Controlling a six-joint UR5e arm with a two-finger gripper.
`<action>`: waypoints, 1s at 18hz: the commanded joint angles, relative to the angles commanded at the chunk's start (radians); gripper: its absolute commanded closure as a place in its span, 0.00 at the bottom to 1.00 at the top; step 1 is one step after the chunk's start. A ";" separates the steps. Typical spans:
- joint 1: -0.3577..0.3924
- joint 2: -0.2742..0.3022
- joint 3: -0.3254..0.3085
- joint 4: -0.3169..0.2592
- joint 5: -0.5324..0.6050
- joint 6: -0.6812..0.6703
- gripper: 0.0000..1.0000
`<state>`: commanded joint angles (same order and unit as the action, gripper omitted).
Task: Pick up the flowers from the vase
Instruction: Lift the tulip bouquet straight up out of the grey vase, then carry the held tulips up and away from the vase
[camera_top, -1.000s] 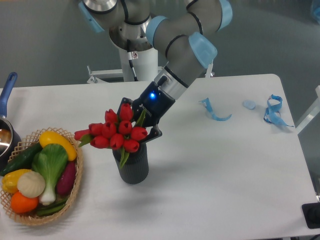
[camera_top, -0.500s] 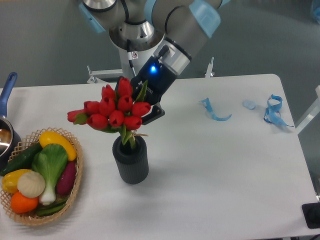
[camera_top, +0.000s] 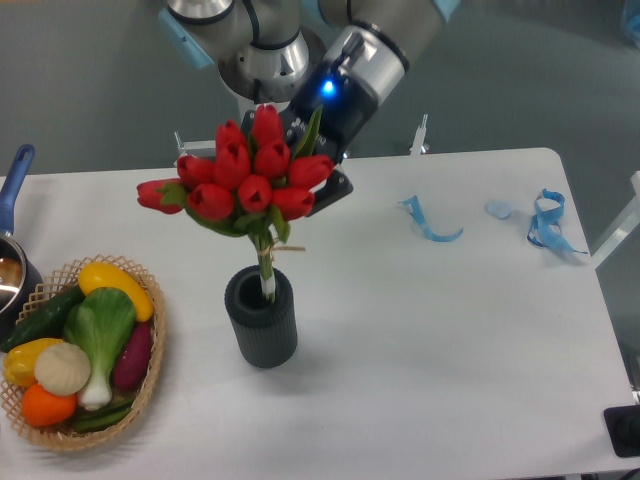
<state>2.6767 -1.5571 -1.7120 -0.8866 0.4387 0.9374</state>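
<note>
Fixed camera: we see the gripper behind the flowers, mostly hidden by the buds. Its jaws look closed on the bunch from the far right side, though the contact itself is hidden from us. The flowers are held up above the vase, heads tilted left, one bud sticking out to the far left. The pale stems hang down, with the stem tips at the vase mouth; we can't tell whether they are inside it or just in front of it. The vase stands upright on the white table, centre-left. Left near corner: woven basket with vegetables. A pot with a blue handle sits at the left edge. Blue tape scraps lie far right on the table.
</note>
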 joint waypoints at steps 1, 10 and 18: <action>0.009 0.002 0.011 0.000 -0.002 -0.015 0.62; 0.186 -0.121 0.074 0.005 -0.003 0.053 0.62; 0.261 -0.213 0.081 0.009 0.002 0.178 0.62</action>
<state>2.9376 -1.7702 -1.6306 -0.8774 0.4402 1.1152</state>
